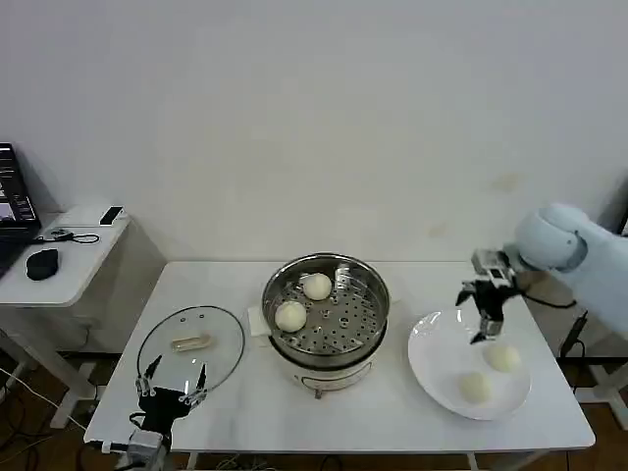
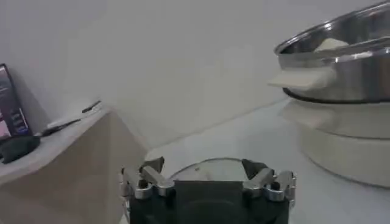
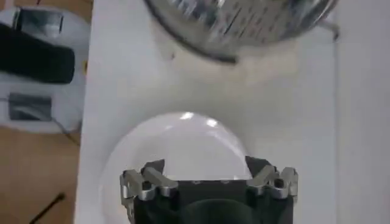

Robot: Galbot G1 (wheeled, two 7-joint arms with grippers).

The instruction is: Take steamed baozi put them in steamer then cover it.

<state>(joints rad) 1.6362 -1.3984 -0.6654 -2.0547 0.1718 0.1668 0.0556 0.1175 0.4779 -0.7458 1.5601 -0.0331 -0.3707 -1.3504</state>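
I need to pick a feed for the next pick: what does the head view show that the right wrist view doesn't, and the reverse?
Head view alone: two steamed baozi in the steamer, two more on the white plate, the glass lid lying on the table by the open left claw, and the side desk.

Right wrist view alone: a close look down between the right claw's open jaws at bare plate.

Both: the steamer, the plate, the table, and the right claw above the plate.
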